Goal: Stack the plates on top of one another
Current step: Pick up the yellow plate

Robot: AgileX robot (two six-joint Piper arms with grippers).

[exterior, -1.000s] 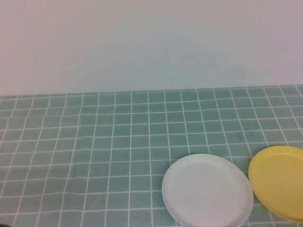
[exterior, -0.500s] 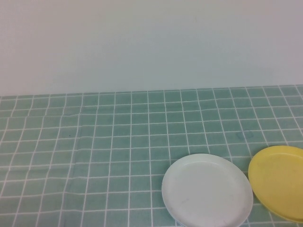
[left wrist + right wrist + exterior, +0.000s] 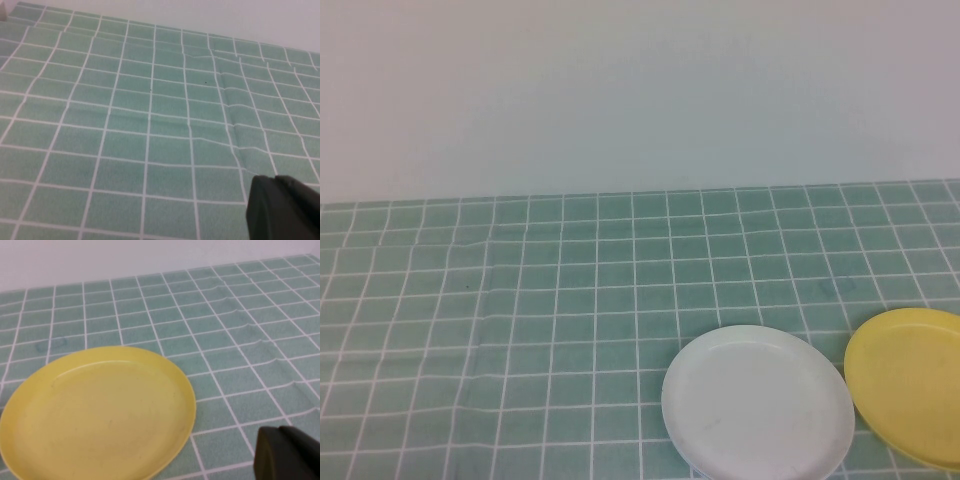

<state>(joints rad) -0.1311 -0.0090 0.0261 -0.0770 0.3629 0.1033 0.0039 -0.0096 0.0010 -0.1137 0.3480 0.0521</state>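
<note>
The white plate [image 3: 757, 404] lies flat on the green checked tablecloth at the front, right of centre. The yellow plate [image 3: 910, 384] lies just to its right, cut off by the edge of the high view, with a narrow gap between the two. It also shows in the right wrist view [image 3: 97, 412]. The light blue plate is out of view. Neither arm shows in the high view. My left gripper [image 3: 275, 178] is shut and empty, over bare cloth. My right gripper [image 3: 280, 430] is shut and empty, just beside the yellow plate's rim and apart from it.
The green checked tablecloth [image 3: 520, 300] covers the table up to a plain pale wall [image 3: 640, 90] at the back. The cloth has a few low creases [image 3: 225, 95] on the left side.
</note>
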